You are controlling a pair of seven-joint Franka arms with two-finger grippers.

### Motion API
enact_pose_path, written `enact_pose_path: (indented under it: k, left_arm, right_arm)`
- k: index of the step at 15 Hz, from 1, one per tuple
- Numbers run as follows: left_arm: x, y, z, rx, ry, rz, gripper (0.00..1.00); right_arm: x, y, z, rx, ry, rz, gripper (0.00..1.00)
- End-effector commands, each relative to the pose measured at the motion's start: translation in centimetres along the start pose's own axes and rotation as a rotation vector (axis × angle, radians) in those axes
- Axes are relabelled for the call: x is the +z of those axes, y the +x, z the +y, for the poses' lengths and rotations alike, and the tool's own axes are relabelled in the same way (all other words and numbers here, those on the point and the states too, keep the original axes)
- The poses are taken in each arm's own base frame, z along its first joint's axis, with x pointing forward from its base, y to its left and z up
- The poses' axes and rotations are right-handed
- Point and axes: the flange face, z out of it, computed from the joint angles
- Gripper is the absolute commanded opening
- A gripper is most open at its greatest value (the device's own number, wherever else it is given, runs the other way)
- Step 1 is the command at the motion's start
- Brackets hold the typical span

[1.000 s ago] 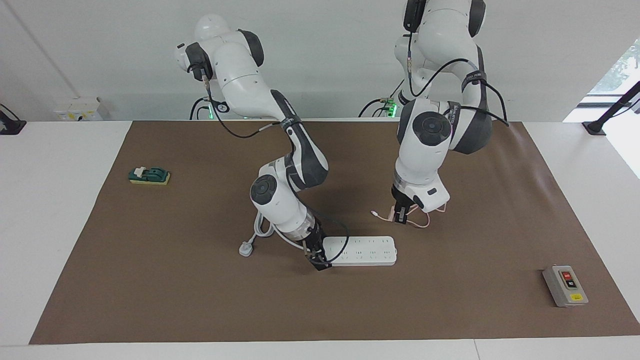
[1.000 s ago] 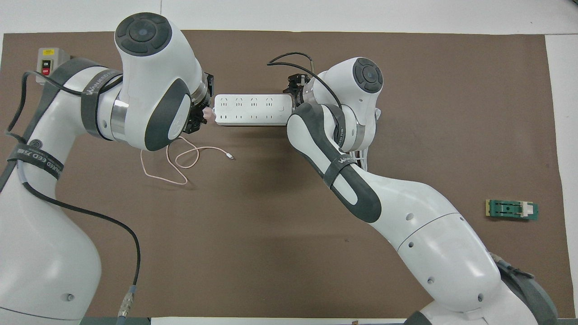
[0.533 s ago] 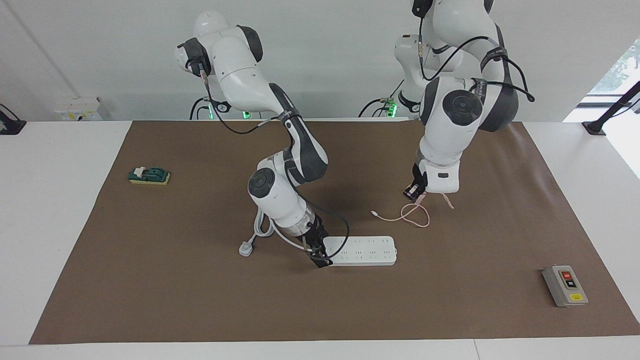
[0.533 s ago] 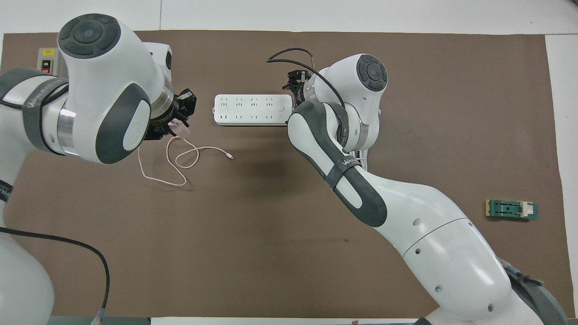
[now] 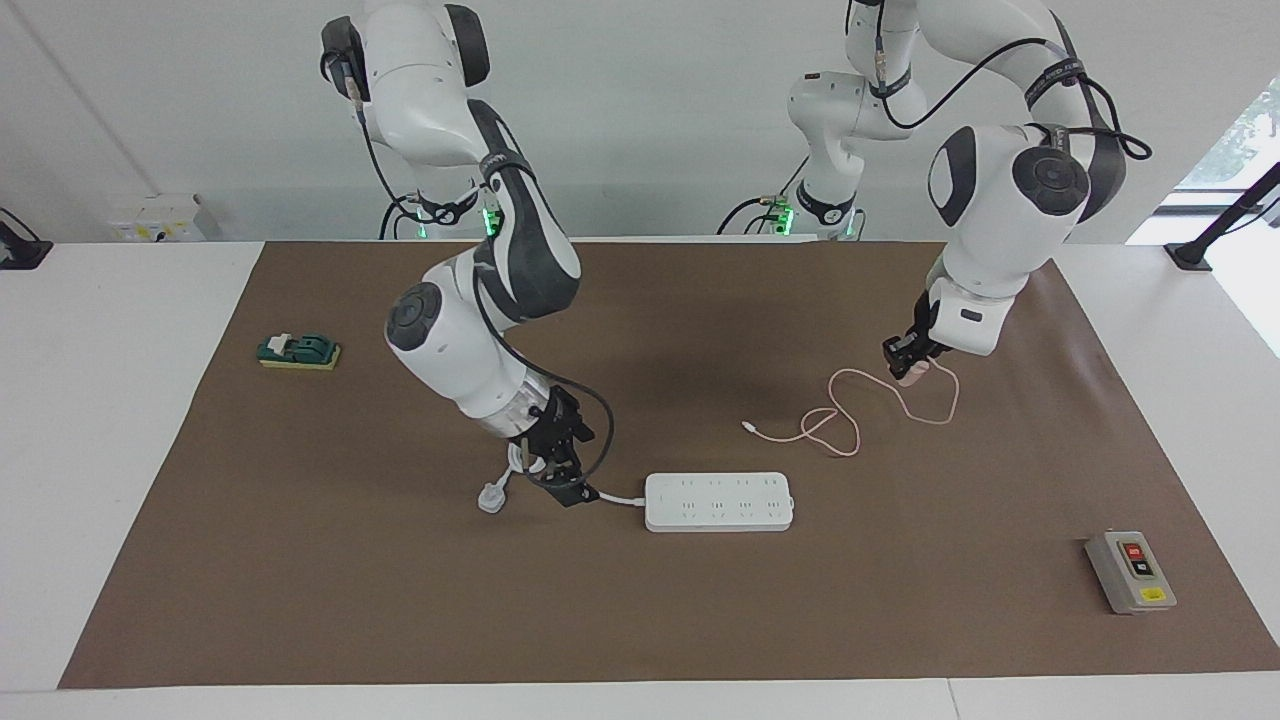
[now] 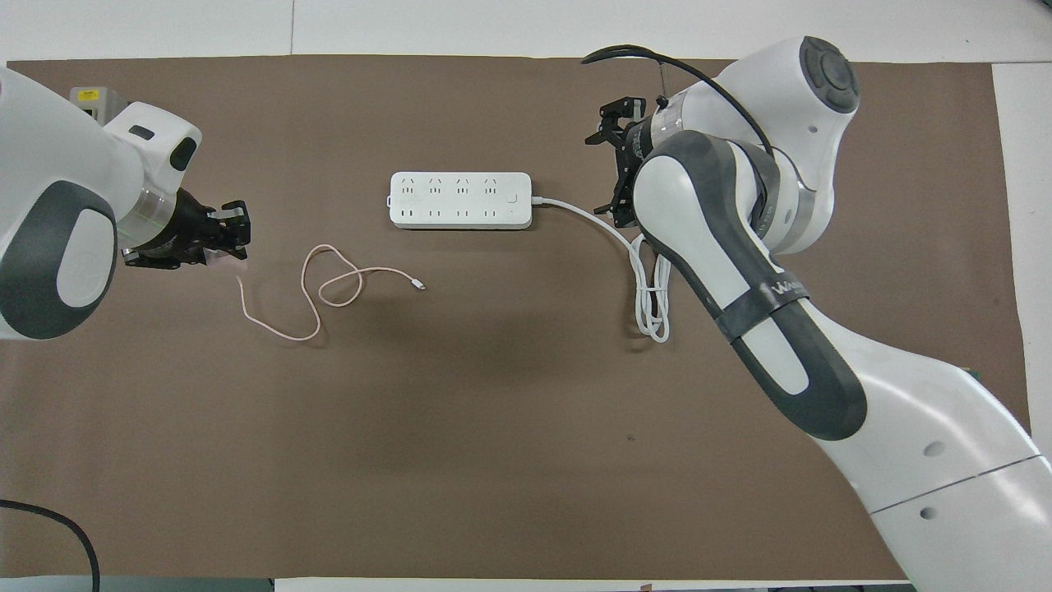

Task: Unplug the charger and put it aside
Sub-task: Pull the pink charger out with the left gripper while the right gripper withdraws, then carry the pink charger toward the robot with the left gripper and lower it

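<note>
Both grippers hang above the mat: left gripper [image 5: 912,368] pinches the charger [image 5: 911,376] toward the left arm's edge; right gripper [image 5: 562,470], spread empty, shows the strip [image 5: 718,501] clear in both views

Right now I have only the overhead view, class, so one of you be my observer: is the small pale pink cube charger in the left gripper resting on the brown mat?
Observer: The facing view shows the left gripper holding the charger well above the brown mat; only its thin pink cable lies there.
Operator: Where does the long white power strip's thick cord end?
Observer: In a white plug on the mat, hidden from you under the right arm; the open right gripper hangs over the cord.
Operator: Anything else hidden there?
Observer: A small green-and-yellow block, nearer to the robots than the plug.
</note>
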Motion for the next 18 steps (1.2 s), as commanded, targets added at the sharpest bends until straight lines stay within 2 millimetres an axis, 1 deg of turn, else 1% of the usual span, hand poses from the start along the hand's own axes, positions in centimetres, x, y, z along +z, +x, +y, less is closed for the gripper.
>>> enact_pose_path:
  k: [1, 2, 3, 4, 5, 6, 7, 8, 9, 11, 13, 14, 15, 16, 17, 18]
  left_arm:
    - [1.6, -1.1, -3.0, 0.088, -0.033, 0.04, 0.0]
    - [2.7, -1.6, -3.9, 0.126, -0.043, 0.061, 0.0]
    - [3.3, -1.6, -4.8, 0.13, -0.051, 0.087, 0.0]
    - [3.8, -1.6, -5.0, 0.149, -0.054, 0.102, 0.0]
    - [4.5, -2.1, -5.5, 0.183, -0.055, 0.104, 0.0]
    - [5.2, -2.3, -6.6, 0.197, -0.073, 0.114, 0.0]
    - [6.2, -2.8, -7.6, 0.196, -0.107, 0.112, 0.0]
    - [6.9, -3.7, -8.0, 0.209, -0.145, 0.116, 0.0]
    - [8.1, -4.7, -8.6, 0.231, -0.159, 0.106, 0.0]
    - [9.7, -6.4, -9.7, 0.241, -0.162, 0.082, 0.0]
    - [10.9, -7.6, -10.2, 0.254, -0.162, 0.08, 0.0]
    - [11.2, -7.8, -10.4, 0.259, -0.163, 0.077, 0.0]
    - [11.7, -8.3, -11.0, 0.263, -0.162, 0.067, 0.0]
    - [12.2, -8.7, -11.7, 0.265, -0.163, 0.058, 0.0]
    - [12.8, -9.2, -12.0, 0.267, -0.165, 0.051, 0.0]
    - [13.0, -9.4, -12.0, 0.251, -0.181, 0.056, 0.0]
  right_arm:
    - [-5.6, 1.1, 1.7, -0.285, -0.05, 0.054, 1.0]
    - [-8.5, 3.2, 2.3, -0.454, -0.091, 0.084, 1.0]
    - [-10.4, 4.9, 2.9, -0.565, -0.123, 0.089, 1.0]
    - [-11.9, 5.8, 3.5, -0.668, -0.155, 0.091, 1.0]
    - [-13.5, 6.8, 4.1, -0.765, -0.19, 0.105, 1.0]
    - [-14.9, 7.2, 4.8, -0.876, -0.25, 0.139, 1.0]
    - [-16.6, 7.2, 5.5, -0.973, -0.308, 0.18, 1.0]
    - [-17.8, 7.1, 6.0, -1.047, -0.353, 0.204, 1.0]
    - [-18.9, 6.9, 6.5, -1.1, -0.377, 0.213, 1.0]
    - [-21.3, 6.6, 7.6, -1.157, -0.405, 0.206, 1.0]
    - [-23.7, 5.9, 8.6, -1.193, -0.434, 0.278, 1.0]
    - [-24.8, 6.0, 8.9, -1.229, -0.439, 0.291, 1.0]
    - [-25.8, 6.6, 9.1, -1.295, -0.442, 0.285, 1.0]
    - [-26.3, 6.7, 9.5, -1.364, -0.451, 0.274, 1.0]
    - [-26.7, 6.8, 9.9, -1.38, -0.453, 0.274, 1.0]
    - [-26.4, 7.0, 10.3, -1.379, -0.462, 0.266, 1.0]
